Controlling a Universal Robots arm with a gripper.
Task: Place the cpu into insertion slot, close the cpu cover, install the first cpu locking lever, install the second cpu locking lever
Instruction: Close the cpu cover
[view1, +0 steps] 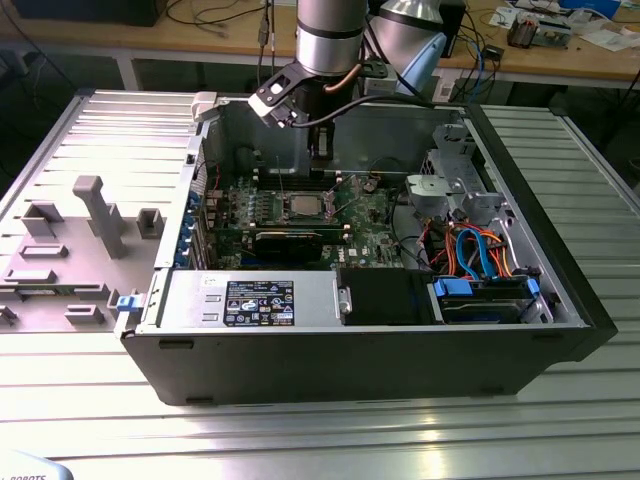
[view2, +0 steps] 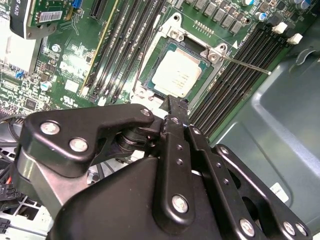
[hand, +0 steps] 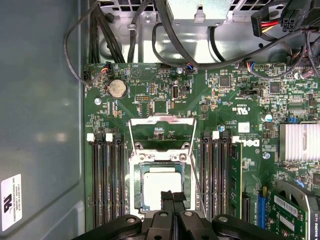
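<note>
between black memory slots (hand: 107, 180), silver square cpu (hand: 159, 184) seated in silver-rimmed square insertion slot (hand: 135, 192); thin silver frame cpu cover (hand: 162, 120) tipped open; black gripper (hand: 173, 195) pinched shut, empty, over cpu's edge.

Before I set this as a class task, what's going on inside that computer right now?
A robot arm reaches down into an open computer case. Its claw is shut and hangs over one edge of the cpu. The cpu already lies in the insertion slot on the green circuit board. A thin locking lever sticks out sideways from a corner of the slot.
</note>
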